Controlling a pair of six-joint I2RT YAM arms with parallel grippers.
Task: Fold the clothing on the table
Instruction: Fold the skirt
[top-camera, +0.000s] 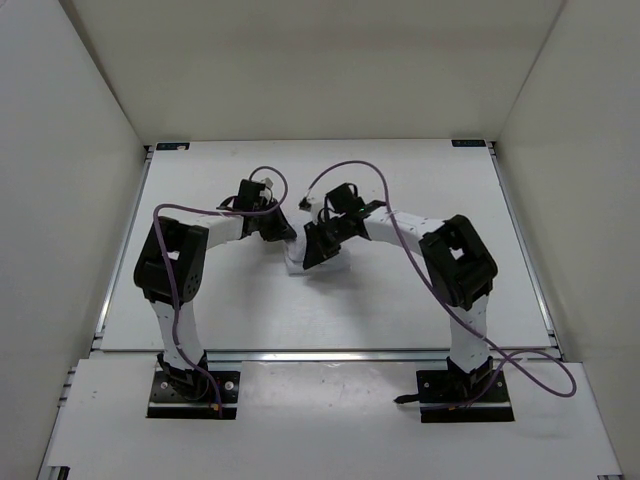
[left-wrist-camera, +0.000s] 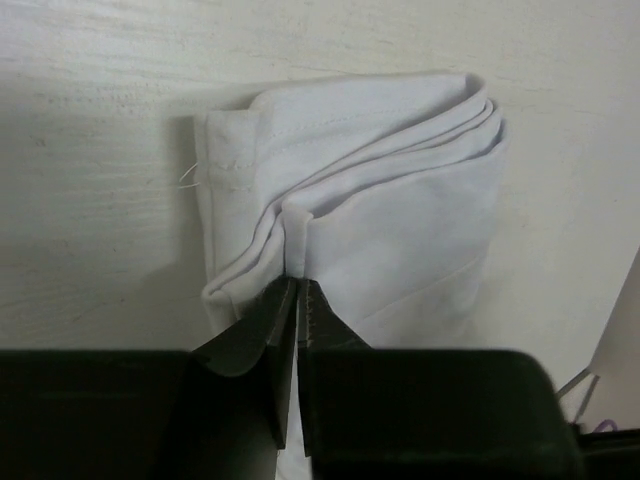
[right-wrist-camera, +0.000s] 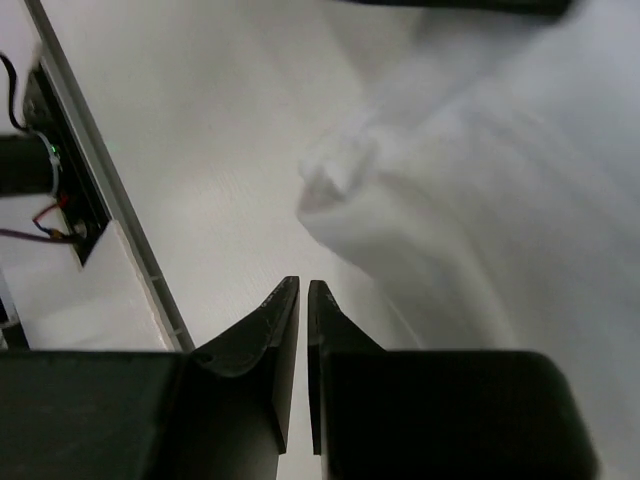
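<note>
Your left jaws stood nearly closed, pinching a raised crease of the clothing (left-wrist-camera: 390, 190), which was white and folded into a compact stack of layers. Your right jaws were closed on nothing, poised over bare bench (right-wrist-camera: 200, 150) just beside the clothing's blurred corner. The clothing lay mid-bench, between both wrists.

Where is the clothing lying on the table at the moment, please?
The folded clothing lies near the table's middle in the top view, where the left gripper and the right gripper meet.
</note>
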